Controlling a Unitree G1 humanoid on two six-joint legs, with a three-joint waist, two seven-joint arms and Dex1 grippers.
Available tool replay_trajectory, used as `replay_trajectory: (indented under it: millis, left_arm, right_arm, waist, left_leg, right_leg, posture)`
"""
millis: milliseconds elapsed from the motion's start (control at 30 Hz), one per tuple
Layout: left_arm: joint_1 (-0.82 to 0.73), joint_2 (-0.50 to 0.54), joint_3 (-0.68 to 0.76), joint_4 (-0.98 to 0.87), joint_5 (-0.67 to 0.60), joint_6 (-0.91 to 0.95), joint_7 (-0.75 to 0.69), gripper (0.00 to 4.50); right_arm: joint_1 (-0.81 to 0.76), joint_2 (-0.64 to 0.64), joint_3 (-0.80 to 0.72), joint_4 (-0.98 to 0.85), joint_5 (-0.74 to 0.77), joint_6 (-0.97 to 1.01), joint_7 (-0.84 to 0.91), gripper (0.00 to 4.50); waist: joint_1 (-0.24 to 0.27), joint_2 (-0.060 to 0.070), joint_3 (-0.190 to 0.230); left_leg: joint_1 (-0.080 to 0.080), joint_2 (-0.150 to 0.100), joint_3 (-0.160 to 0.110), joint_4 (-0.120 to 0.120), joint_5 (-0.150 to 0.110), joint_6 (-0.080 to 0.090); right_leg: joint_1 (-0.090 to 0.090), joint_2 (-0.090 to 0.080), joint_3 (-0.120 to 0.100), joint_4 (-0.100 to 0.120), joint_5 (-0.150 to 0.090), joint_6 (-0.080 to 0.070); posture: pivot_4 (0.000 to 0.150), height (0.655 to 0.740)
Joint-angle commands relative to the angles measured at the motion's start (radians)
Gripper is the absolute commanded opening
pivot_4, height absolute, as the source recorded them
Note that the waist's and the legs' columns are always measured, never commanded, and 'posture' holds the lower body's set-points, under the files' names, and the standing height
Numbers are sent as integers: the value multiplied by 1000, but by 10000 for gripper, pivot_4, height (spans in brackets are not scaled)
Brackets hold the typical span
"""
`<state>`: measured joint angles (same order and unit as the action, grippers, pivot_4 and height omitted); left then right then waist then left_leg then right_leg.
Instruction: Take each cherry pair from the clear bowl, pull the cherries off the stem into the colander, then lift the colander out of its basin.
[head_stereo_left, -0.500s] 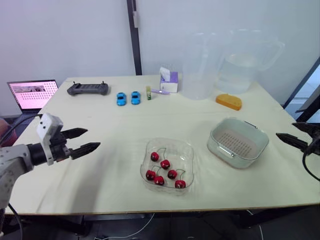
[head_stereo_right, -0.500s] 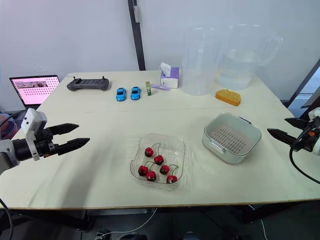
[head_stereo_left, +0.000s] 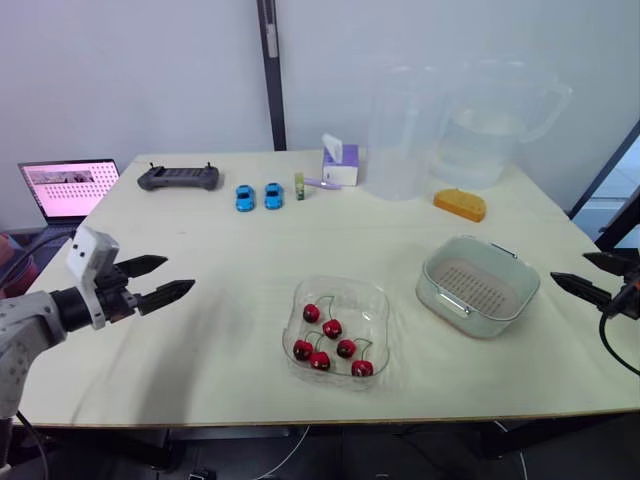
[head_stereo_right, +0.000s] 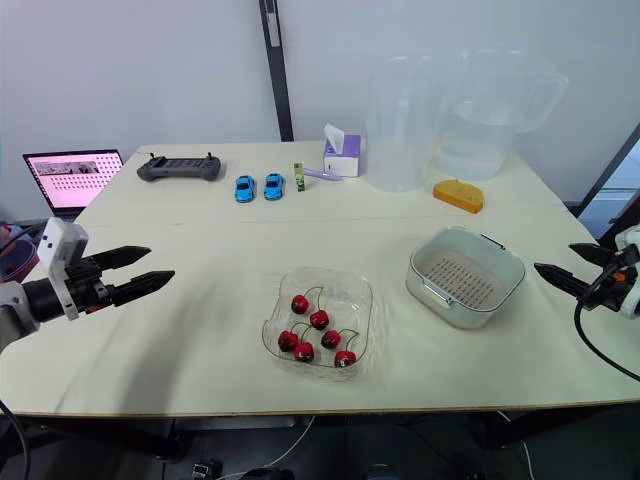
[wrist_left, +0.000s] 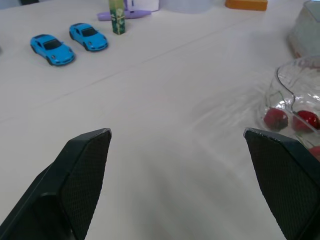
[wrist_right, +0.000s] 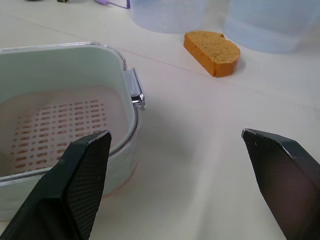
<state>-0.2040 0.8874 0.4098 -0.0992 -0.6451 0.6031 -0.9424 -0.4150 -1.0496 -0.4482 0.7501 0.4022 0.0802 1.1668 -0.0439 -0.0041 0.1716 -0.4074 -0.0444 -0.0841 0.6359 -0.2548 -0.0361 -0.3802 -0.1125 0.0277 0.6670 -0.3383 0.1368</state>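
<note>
Presently, both end effectors hover released and empty over the edges of the pale wooden counter (head_stereo_left: 230, 300): the left end effector (head_stereo_left: 178, 275) well left of the work, the right end effector (head_stereo_left: 570, 268) just right of the basin.

Risks, as judged:
- The shallow clear plastic bowl (head_stereo_left: 340, 282) looks light; a finger pressing its wall could slide or tip it.
- The stems are thin; a pinch on the fruit instead could crush it or let it slip.
- A pull made away from the colander could send a round cherry rolling off the counter.
- At the lift, the basin could rise with the colander if the fit is snug.

Containers:
- The clear bowl, near centre, holds six red stemmed cherries (head_stereo_left: 331, 328).
- The perforated pinkish colander (head_stereo_left: 478, 283) sits empty inside its pale rounded basin (head_stereo_left: 470, 318), right of the bowl.
</note>
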Motion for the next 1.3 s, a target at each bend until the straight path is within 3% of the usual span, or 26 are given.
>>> replay_trajectory:
  millis: [33,267,433,700,833,1067,1167,1300]
  left_arm:
    - [-9,2,15,-23,-3,-20,-1,44701]
    - [-5,-3,6,-40,-2,-15,2,44701]
    - [-13,47,88,-134,-259,174,-113,44701]
    - [71,96,72,-321,-308,188,-162,44701]
    - [81,84,58,-343,-254,152,-122,44701]
    - [138,34,55,-370,-230,115,-72,44701]
    - [177,11,79,-405,-224,101,-39,44701]
    - [236,-4,113,-443,-229,93,-12,44701]
  right_arm:
    - [-24,-9,-40,-6,39,-8,25,45000]
    - [-44,-10,-11,-67,41,8,60,45000]
    - [-11,-49,39,-374,140,264,159,45000]
    - [-66,-66,160,-869,239,579,42,45000]
    - [-196,-9,314,-1029,156,595,-83,45000]
    - [-635,179,722,-1009,65,841,-82,45000]
    - [-674,288,809,-1027,66,913,-109,45000]
    - [-673,320,902,-1086,49,977,-101,45000]
  waist:
    - [0,0,0]
    - [0,0,0]
    - [0,0,0]
    - [2,1,0]
    - [3,1,0]
    - [-1,0,0]
    - [2,-4,-2]
    - [6,-4,-2]
  left_leg:
    - [0,0,0,0,0,0]
    - [0,0,0,0,0,0]
    - [0,1,-2,1,0,0]
    - [0,1,-2,2,-1,2]
    - [-1,1,-2,2,-2,2]
    - [-2,1,-2,0,-1,1]
    - [-3,1,-2,-1,1,-2]
    - [-5,0,-2,1,1,-3]
  right_leg:
    - [0,0,0,0,0,0]
    - [0,0,0,0,0,0]
    - [0,0,0,1,0,0]
    - [0,0,1,0,0,0]
    - [-1,0,1,0,0,0]
    - [-5,0,1,1,0,0]
    - [-6,0,1,1,0,0]
    - [-9,-2,1,2,0,0]
  posture:
    - [1500,7371]
    - [1500,7371]
    - [1500,7371]
    - [1500,7371]
    - [1500,7371]
    - [1500,7371]
    - [1500,7371]
    - [1500,7371]
